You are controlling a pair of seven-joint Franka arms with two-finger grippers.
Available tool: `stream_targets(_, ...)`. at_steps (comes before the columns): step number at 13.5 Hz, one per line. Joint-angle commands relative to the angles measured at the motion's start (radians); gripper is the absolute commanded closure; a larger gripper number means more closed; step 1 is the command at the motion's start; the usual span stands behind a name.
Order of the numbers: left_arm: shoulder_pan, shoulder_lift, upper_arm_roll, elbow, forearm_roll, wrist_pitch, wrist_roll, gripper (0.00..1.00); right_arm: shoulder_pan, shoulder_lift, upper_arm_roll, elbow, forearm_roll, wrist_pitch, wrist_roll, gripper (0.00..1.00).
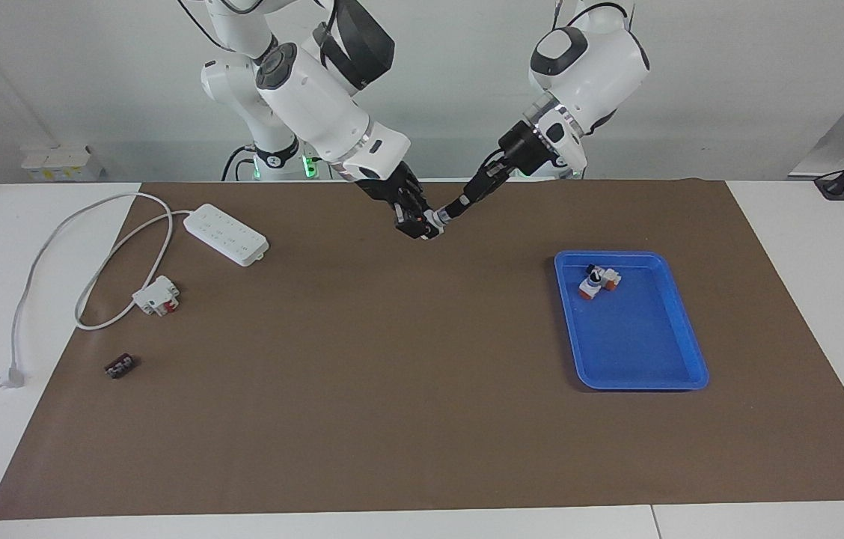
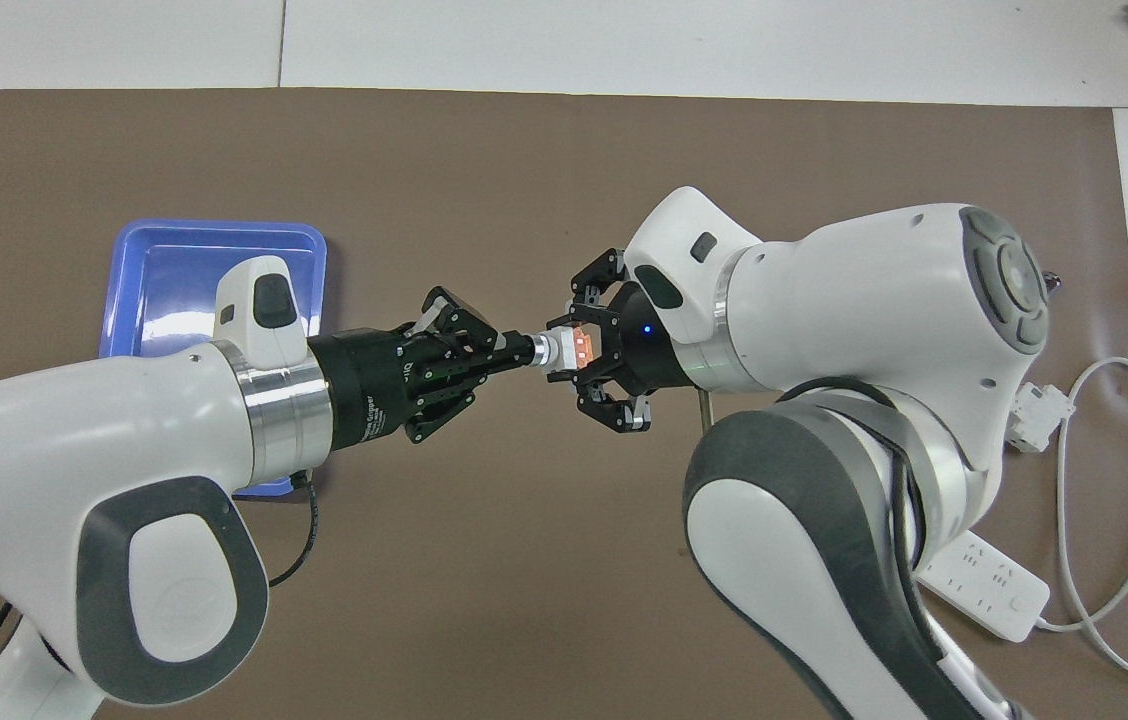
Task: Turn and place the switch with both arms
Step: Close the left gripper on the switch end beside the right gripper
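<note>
The switch (image 2: pixel 564 352) is held in the air between both grippers, over the brown mat (image 1: pixel 392 374). Its orange end sits in my right gripper (image 2: pixel 576 352), which is shut on the white-orange body. Its silver-black knob tip points at my left gripper (image 2: pixel 522 352), whose fingers are shut on that tip. In the facing view the switch (image 1: pixel 434 219) shows as a small white piece where the right gripper (image 1: pixel 422 227) and the left gripper (image 1: pixel 449 212) meet, tip to tip. The two arms come in from their own ends of the table.
A blue tray (image 1: pixel 635 380) lies toward the left arm's end, with small white-orange pieces (image 1: pixel 598 281) in its corner nearest the robots. Toward the right arm's end lie a white power strip (image 1: pixel 226 234) with its cable, a white-and-red block (image 1: pixel 156 295) and a small black part (image 1: pixel 120 366).
</note>
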State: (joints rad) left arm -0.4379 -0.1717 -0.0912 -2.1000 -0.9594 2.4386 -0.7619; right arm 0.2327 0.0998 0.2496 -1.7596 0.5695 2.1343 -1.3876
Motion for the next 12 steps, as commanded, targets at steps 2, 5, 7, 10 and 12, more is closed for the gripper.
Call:
stream_targets(2,-0.021,-0.003,0.010,-0.009,-0.012,0.019,0.035,1.00,0.011,-0.022,-0.013,-0.024,0.036,0.018,-0.022,1.00)
stream_targets(5,-0.025,-0.003,0.010,-0.009,-0.012,0.014,0.059,1.00,0.011,-0.022,-0.013,-0.024,0.035,0.018,-0.022,1.00)
stream_targets(7,-0.027,-0.003,0.010,-0.009,-0.012,0.014,0.049,1.00,0.011,-0.022,-0.015,-0.024,0.035,0.018,-0.021,1.00)
stream_targets(10,-0.030,-0.003,0.010,-0.008,-0.013,0.016,-0.029,1.00,0.011,-0.022,-0.015,-0.024,0.035,0.018,-0.021,1.00)
stream_targets(12,-0.028,-0.003,0.010,-0.006,-0.013,0.017,-0.141,1.00,0.013,-0.022,-0.015,-0.024,0.036,0.018,-0.022,1.00)
